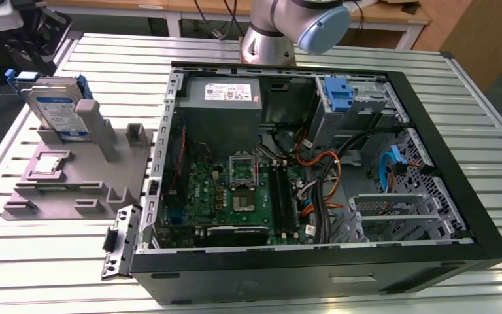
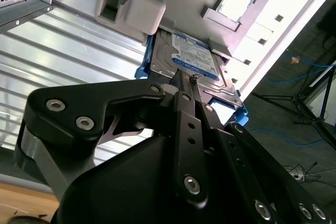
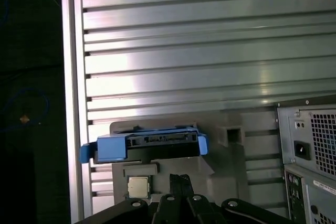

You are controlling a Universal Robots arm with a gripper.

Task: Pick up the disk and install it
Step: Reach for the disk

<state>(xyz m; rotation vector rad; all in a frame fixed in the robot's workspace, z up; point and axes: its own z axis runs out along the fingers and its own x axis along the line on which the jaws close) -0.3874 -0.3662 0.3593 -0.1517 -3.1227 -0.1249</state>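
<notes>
The disk (image 1: 59,108) is a silver-grey drive with a blue-and-white label in a blue bracket. It stands on edge in a slot of the grey fixture (image 1: 68,176) at the exterior view's left, beside the open computer case (image 1: 486,216). In the second wrist view my black gripper (image 2: 188,80) has its fingers pressed together with nothing between them, their tips just in front of the disk's (image 2: 189,53) labelled face. In the first wrist view the gripper (image 3: 181,178) sits a short way off the disk's (image 3: 147,144) blue-framed edge, apart from it.
A small square chip (image 1: 49,163) lies on the fixture near the disk. Inside the case are a motherboard (image 1: 233,190), a power supply (image 1: 225,91), a drive bay with a blue bracket (image 1: 340,95) and orange and blue cables (image 1: 334,173). The ribbed metal table (image 1: 42,261) ends near the fixture.
</notes>
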